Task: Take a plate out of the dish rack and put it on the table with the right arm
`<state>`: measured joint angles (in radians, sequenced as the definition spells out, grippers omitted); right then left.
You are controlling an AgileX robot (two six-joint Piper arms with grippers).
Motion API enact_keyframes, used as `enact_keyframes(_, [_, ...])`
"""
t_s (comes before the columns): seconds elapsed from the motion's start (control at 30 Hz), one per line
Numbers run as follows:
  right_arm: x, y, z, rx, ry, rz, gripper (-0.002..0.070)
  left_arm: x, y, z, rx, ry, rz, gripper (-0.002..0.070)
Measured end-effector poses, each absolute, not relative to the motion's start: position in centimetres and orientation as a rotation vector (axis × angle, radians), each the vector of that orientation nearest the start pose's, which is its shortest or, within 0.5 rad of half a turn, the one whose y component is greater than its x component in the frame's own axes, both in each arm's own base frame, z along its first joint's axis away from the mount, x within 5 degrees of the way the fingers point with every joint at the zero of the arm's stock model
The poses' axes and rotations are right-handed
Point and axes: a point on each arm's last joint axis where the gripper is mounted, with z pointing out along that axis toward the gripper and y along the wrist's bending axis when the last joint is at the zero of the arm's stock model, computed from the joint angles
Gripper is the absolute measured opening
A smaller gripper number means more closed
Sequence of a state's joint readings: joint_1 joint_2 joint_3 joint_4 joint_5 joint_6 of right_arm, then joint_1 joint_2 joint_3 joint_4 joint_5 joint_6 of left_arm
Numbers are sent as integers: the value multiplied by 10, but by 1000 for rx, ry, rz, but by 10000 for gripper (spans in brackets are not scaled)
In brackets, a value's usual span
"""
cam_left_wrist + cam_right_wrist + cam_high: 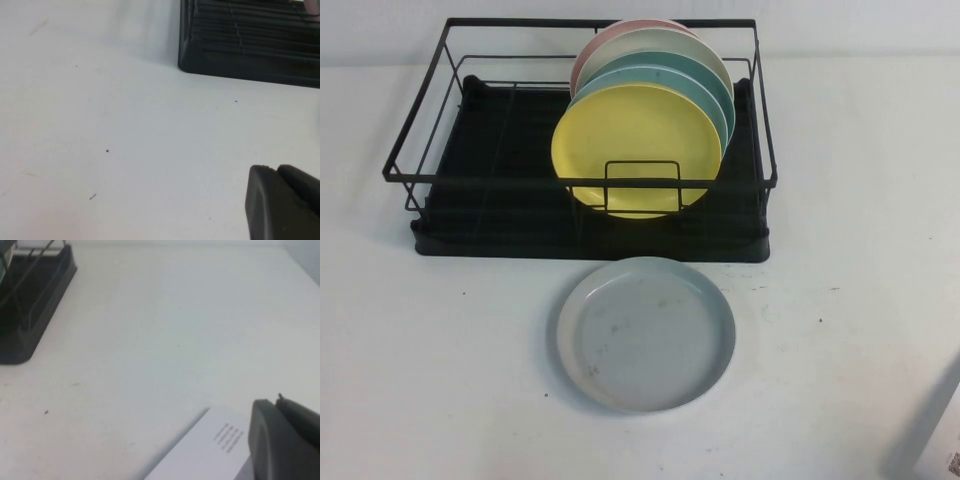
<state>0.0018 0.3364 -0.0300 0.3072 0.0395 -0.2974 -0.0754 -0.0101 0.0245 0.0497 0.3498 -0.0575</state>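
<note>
White table (440,350), few dark specks. Grey-blue plate (646,334) flat before dish rack (500,190). Left gripper (282,205), right gripper (285,440) near rack; both claws shut, empty. Label (228,438) print unreadable.

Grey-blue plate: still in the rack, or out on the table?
Out: the round grey-blue plate lies flat on the white table, just before the black wire dish rack.

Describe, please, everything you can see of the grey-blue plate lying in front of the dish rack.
The plate is round and pale grey-blue with a raised rim and faint dark smudges inside, seemingly glazed or plastic. It lies flat, face up, on the white table, just on the near side of the black dish rack, below the upright yellow plate. Nothing touches it but the table; neither the left hand nor the right hand is near it.
</note>
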Motion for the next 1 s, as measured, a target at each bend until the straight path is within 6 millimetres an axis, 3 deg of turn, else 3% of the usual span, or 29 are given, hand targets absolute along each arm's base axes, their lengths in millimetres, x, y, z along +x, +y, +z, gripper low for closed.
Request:
enact_keyframes(0.07, [76,-1,190,38,1777,17,-18,53,-2,174,48,1847,-44,-4])
enact_keyframes(0.3, [60,1,193,28,1641,28,-18,53,-2,174,48,1847,-44,-4])
enact_keyframes(0.63, [53,7,173,-69,1847,36,-18,53,-2,174,48,1847,-44,-4])
enact_keyframes(1.0, [53,7,172,-70,1861,45,-18,53,-2,174,48,1847,-44,-4])
